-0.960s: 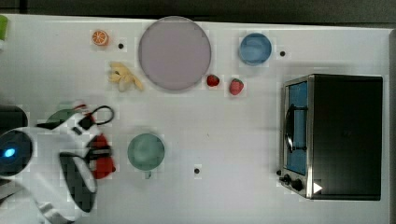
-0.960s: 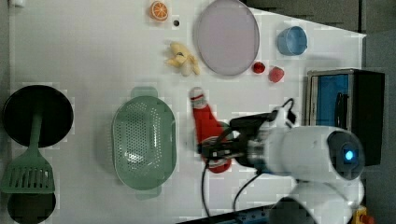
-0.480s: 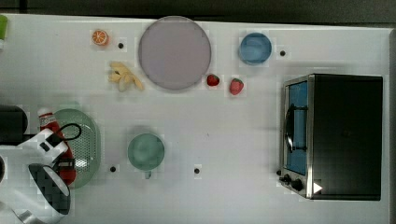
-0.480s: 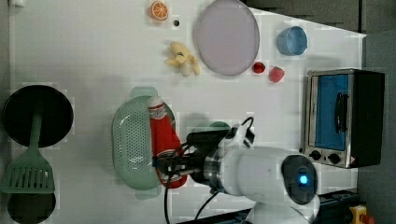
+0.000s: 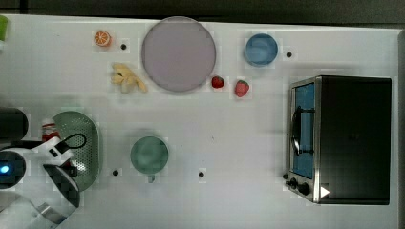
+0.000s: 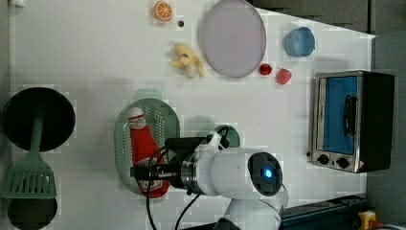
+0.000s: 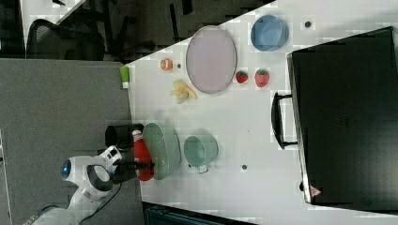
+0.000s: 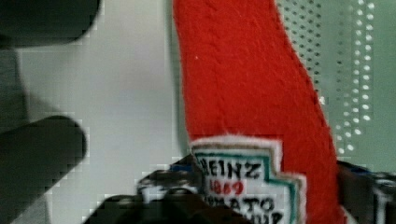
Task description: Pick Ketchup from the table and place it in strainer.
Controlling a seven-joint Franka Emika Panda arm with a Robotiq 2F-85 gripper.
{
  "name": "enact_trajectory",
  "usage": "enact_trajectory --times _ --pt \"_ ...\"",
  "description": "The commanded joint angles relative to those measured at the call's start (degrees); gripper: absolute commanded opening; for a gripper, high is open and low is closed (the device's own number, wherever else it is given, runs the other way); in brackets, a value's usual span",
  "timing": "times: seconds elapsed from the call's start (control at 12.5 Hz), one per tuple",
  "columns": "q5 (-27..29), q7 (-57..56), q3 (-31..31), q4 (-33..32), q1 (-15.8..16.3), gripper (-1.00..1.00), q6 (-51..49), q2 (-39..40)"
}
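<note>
- White desk (image 6: 95, 57), seen from above, carries kitchen toys, with a grey floor beside it in the right view.
- At the left view's lower middle, a white robot arm (image 6: 230, 175) reaches toward the left view's left, ending in a dark pincer (image 6: 143, 173).
- Under the pincer sits the strainer (image 6: 165, 120), a pale green oval basket with a bottom of small holes.
- Lying lengthwise in the strainer is the ketchup (image 6: 141, 143), a red bottle with a white cap; the cap points toward the left view's top.
- The pincer sits over the bottle's base end. Whether its jaws grip the bottle or stand free of it cannot be told.
- In the wrist view the ketchup (image 8: 247, 93) appears close up, red and fuzzy, with a white label, over the holes of the strainer (image 8: 355, 70).
- Just beside the strainer, partly behind the arm in the left view, is a round green cup (image 5: 149, 154).
- Farther along the desk are a grey plate (image 6: 233, 37), a blue bowl (image 6: 299, 41), two strawberries (image 6: 275, 73), a peeled banana (image 6: 188, 61) and an orange slice (image 6: 163, 10).
- At the left view's right stands a toaster oven (image 6: 352, 120) with a blue door.
- At the left view's left are a black pan (image 6: 38, 118) and a green spatula (image 6: 28, 177).
</note>
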Motion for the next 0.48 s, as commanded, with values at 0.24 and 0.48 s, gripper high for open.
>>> enact_trajectory --times 0.24,0.48 --pt "-1.87 4.5 -1.29 1.31 -1.31 1.0 0.66 -1.94" --pt "-1.51 4.83 -1.86 1.6 -3.9 1.0 -1.11 -6.56"
